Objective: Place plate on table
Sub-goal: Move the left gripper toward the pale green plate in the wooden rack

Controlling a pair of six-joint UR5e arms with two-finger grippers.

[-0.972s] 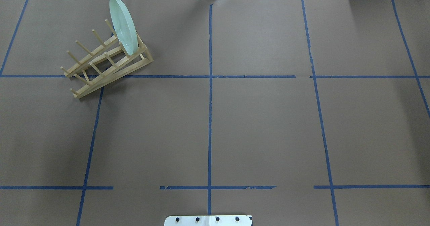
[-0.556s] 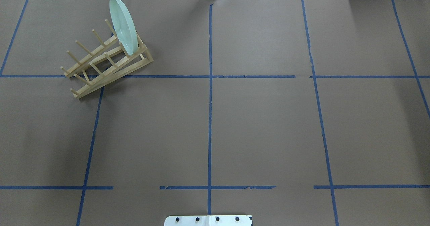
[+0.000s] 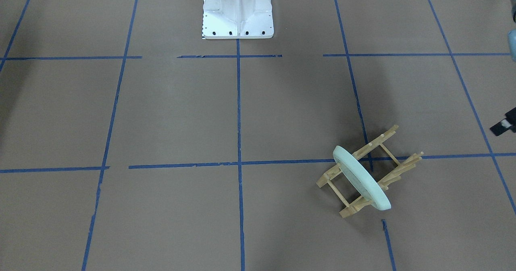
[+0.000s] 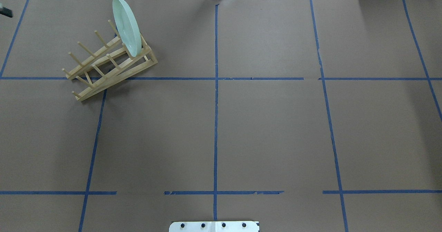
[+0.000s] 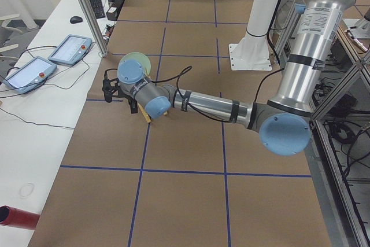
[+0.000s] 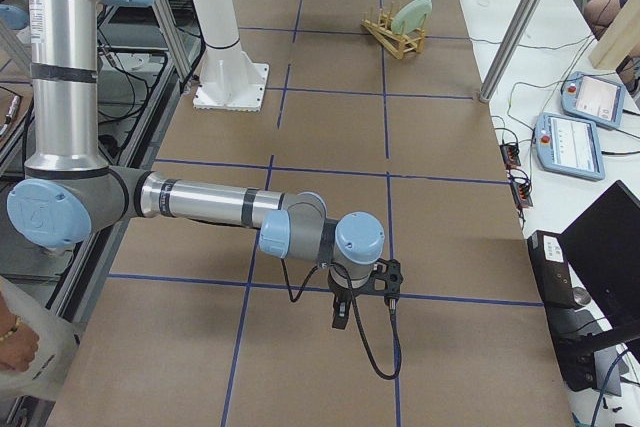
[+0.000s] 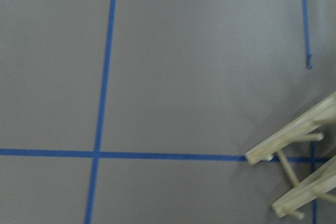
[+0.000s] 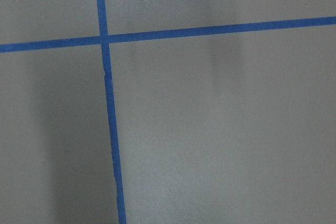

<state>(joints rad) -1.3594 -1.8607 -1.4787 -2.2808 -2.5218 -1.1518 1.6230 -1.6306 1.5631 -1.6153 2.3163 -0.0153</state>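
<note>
The pale mint-green plate (image 4: 126, 26) stands on edge in the end slot of a light wooden peg rack (image 4: 107, 66) at the far left of the brown table (image 4: 269, 132). It also shows in the front view (image 3: 360, 177). My left gripper (image 5: 110, 87) hovers beside the rack, to its left and apart from the plate. Only a dark sliver of it shows at the overhead view's left edge (image 4: 5, 11), but it is open. My right gripper (image 6: 340, 317) hangs low over the table's right part, far from the plate; its jaws are open.
The white robot base (image 3: 237, 9) stands at the near middle edge. Several bare pegs of the rack (image 3: 397, 168) stick up on the side away from the plate. The left wrist view shows the rack's end (image 7: 299, 177) at its lower right.
A dark sliver of the left gripper has come into the overhead view at its upper left edge. The plate and rack have not moved.
</note>
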